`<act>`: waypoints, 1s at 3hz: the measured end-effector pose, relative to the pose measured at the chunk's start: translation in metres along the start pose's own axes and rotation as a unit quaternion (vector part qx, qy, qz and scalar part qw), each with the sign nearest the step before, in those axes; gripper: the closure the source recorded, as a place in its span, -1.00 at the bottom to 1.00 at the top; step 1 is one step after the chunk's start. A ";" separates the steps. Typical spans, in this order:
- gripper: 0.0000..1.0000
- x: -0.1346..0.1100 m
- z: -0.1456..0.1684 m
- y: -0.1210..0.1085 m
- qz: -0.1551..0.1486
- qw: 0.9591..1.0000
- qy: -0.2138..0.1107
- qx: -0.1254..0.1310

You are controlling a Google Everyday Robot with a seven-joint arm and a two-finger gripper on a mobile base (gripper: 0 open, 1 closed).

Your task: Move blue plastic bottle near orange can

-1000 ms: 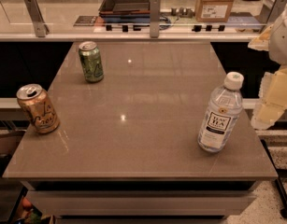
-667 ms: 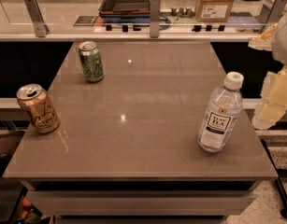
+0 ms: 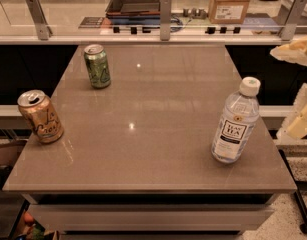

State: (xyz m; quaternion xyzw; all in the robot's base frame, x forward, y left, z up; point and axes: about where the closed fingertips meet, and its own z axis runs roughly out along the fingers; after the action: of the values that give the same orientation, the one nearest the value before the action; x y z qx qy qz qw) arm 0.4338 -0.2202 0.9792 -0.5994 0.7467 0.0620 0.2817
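- Tabletop in the single camera view: a grey-brown, square, smooth table (image 3: 158, 134) carries three drink containers, all standing upright.
- The tall, clear bluish plastic bottle with a white screw cap and a white-and-black label (image 3: 235, 121) stands near the table's right edge, toward the front. Its long axis is vertical, cap uppermost.
- The orange-copper aluminium can with white script and a silver top (image 3: 41, 116) stands at the table's left edge, roughly level with the bottle front to back. The two are well apart, with bare tabletop between them.
- A green aluminium can (image 3: 97, 66) stands farther back on the left side, behind the orange can and nearer the rear rail. It is not in the line between bottle and orange can.
- The robot's cream-coloured gripper (image 3: 298, 121) shows only in part at the picture's right border, off the table's right side and at about the height of the bottle's body. It touches none of the three containers. It is fully open.
- The move ahead turns on one relation. The bottle lies inward from the gripper, toward the table's middle, near it but with a clear gap.
- By this layout, a sideways reach to the bottle's body below the cap looks the natural approach.
- The task appears not yet begun. Once gripped, the bottle would have to cross nearly the whole table width toward the orange can.
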 end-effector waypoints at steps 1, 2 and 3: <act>-1.00 0.009 0.010 0.001 0.016 0.996 -0.088 -0.004; -1.00 0.008 0.022 0.001 0.027 0.983 -0.181 -0.008; -1.00 0.006 0.038 0.003 0.042 0.959 -0.279 -0.017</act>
State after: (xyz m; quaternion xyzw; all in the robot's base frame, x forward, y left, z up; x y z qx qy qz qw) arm 0.4437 -0.2084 0.9442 -0.5313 0.6616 0.2514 0.4656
